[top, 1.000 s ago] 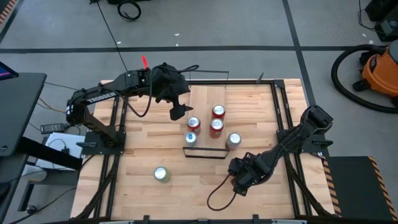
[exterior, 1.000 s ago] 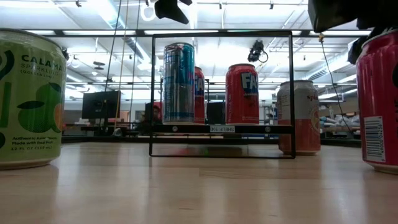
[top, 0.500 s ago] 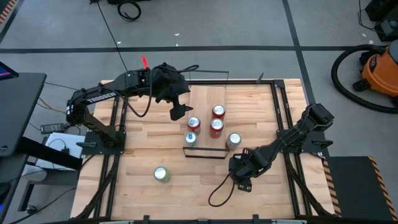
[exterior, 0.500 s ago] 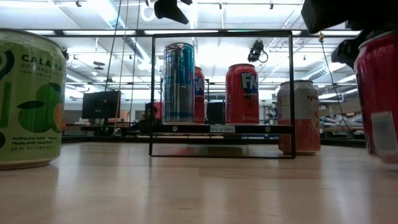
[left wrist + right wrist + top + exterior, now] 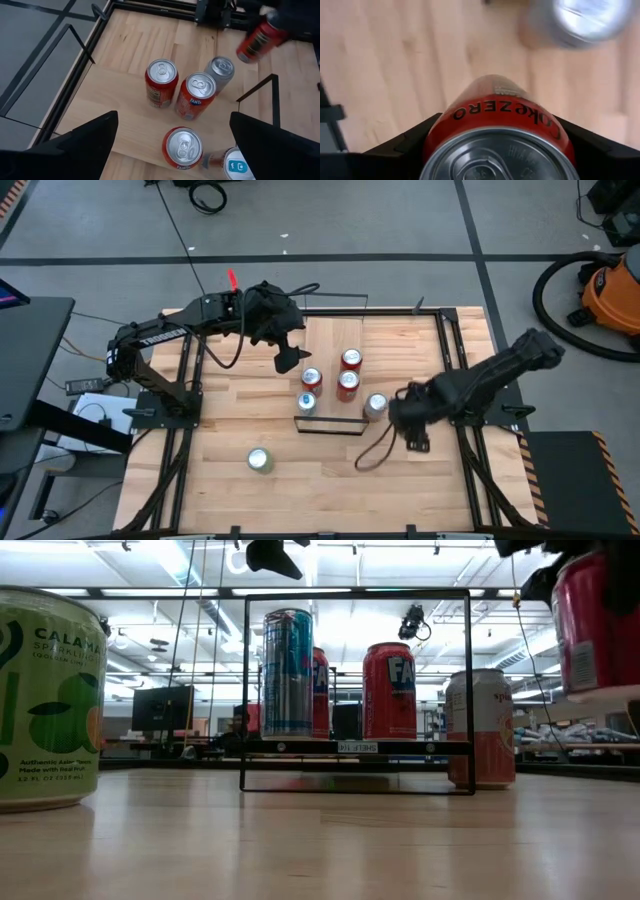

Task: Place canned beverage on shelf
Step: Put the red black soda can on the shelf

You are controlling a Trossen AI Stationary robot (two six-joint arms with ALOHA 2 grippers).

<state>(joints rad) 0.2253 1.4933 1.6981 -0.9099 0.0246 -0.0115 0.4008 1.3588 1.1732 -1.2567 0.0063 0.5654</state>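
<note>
My right gripper point(image 5: 405, 418) is shut on a red Coke Zero can point(image 5: 600, 625), in the air near the shelf's near right corner. The high view hides the can under the hand. The shelf point(image 5: 325, 340) is a narrow light-wood board with black wire rails. On it stand three red cans point(image 5: 347, 383) and a blue can point(image 5: 306, 402). My left gripper point(image 5: 290, 360) hangs open above the shelf's far left side, and its fingers point(image 5: 100, 130) are wide apart with nothing between them. My right gripper pinches the red can by its side wall just below the top rim point(image 5: 445, 120), one finger point(image 5: 405, 140) on each side. The fingers come from above, pointing down. The can hangs below them, nearly upright, its bottom point(image 5: 600, 692) clear of the table.
A silver and peach can point(image 5: 376, 405) stands on the table right beside the shelf's near right corner, close to the held can. A green can point(image 5: 260, 460) stands near the front left. A cable point(image 5: 368, 458) loops below the right wrist. Black frame bars line the table's sides.
My right gripper has gone up and toward the table's far edge, closing on the shelf's near right corner. The red can stood on the table a second ago. It is now lifted clear and has travelled with the gripper.
</note>
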